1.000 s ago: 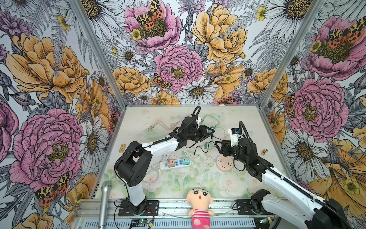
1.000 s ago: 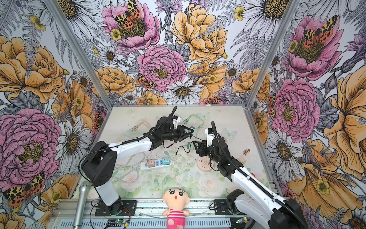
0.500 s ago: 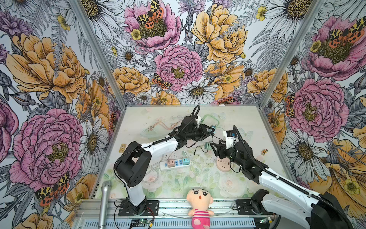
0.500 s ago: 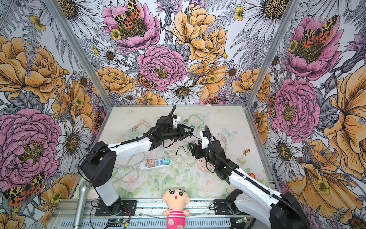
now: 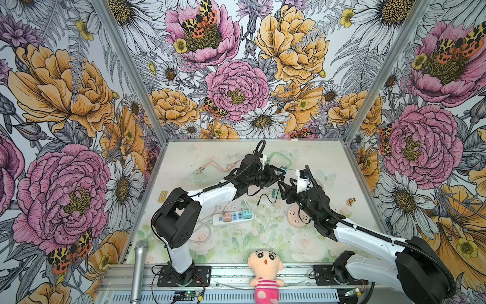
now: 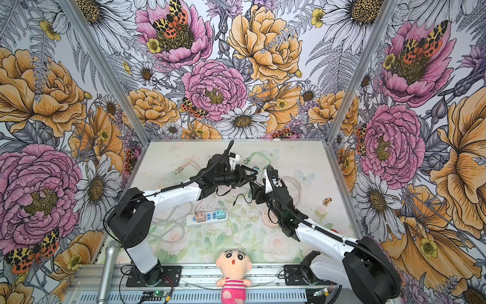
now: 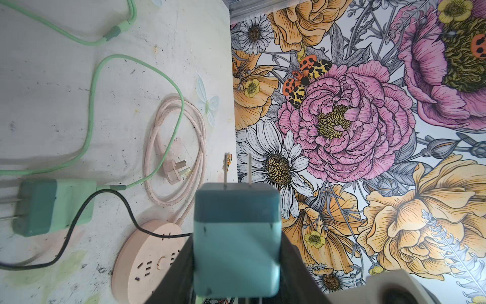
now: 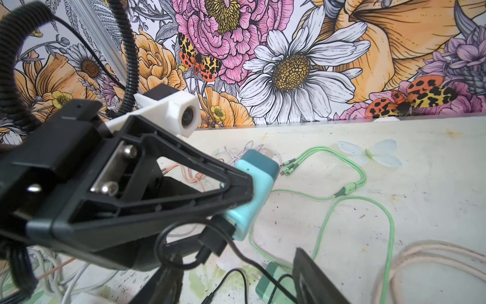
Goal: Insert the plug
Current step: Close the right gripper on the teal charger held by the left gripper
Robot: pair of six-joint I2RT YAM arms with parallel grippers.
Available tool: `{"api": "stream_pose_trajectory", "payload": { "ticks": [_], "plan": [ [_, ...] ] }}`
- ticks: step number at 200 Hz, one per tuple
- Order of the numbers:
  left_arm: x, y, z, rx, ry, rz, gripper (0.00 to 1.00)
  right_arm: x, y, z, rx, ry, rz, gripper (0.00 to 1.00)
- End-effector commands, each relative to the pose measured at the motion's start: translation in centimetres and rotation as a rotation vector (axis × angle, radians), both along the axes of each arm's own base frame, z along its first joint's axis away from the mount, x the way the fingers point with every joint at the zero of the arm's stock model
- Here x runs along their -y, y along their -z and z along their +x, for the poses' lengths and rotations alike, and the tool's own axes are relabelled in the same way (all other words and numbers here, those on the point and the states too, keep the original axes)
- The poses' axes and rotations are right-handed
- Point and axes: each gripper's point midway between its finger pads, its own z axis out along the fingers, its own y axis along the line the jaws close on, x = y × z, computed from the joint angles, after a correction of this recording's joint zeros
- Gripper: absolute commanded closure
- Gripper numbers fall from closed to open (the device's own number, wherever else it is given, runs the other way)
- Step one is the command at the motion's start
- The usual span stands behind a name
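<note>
Two arms meet over the far middle of the table (image 5: 328, 155). The left gripper (image 5: 278, 173) is clamped on the plug (image 5: 283, 167), a blue block held clear of the table. The right gripper (image 5: 285, 185) sits just beside and below it, jaws apart, gripping nothing.

There are two such blocks: the plug in the air, and a green charger (image 5: 274, 193) lying flat under the grippers. There are also two places to plug in. One is a white strip (image 5: 232, 216) nearer the front with two coloured blocks on it. The other is a round socket (image 5: 295, 217), partly under the right arm. I can make out a green cable (image 7: 92, 105), a pink cable (image 7: 157, 136) and a black cable (image 7: 79, 226). At the front edge there is one doll (image 5: 265, 263) and one mic (image 5: 138, 265).

Only the left wrist view shows the plug's two prongs (image 7: 236, 168) standing free and aimed at the side wall. It also shows the slots in the round socket's face and the three-pin end (image 7: 175, 169) of the pink cable.

Only the right wrist view shows the black cable running into the plug's back end. It also shows the right fingers (image 8: 315, 281) spread wide, with the green charger on the table below them.

The strip, doll and mic appear in both top views only.
</note>
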Motion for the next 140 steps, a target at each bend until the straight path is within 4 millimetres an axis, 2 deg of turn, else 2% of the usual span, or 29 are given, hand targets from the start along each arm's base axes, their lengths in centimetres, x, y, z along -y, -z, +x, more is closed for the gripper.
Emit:
{"api": "stream_pose_trajectory", "payload": {
  "ticks": [1,40,75,121,140],
  "plan": [
    [0.6,-2.6,-1.0,0.053,0.025,-0.048,0.73,0.3,-1.5,0.9,0.066,0.056,0.057,0.34],
    [1.0,-2.6,-1.6,0.052,0.038,-0.049,0.73,0.8,-1.5,1.8,0.092,0.124,0.071,0.36],
    [1.3,-2.6,-2.1,0.049,0.047,-0.055,0.73,1.4,-1.6,2.2,0.118,0.194,0.070,0.42],
    [1.3,-2.5,-2.3,0.048,0.050,-0.055,0.73,2.4,-1.6,2.0,0.128,0.253,0.054,0.57],
    [1.5,-2.2,-2.4,0.040,0.055,-0.059,0.73,2.9,-1.8,1.9,0.135,0.277,0.055,0.69]
  ]
}}
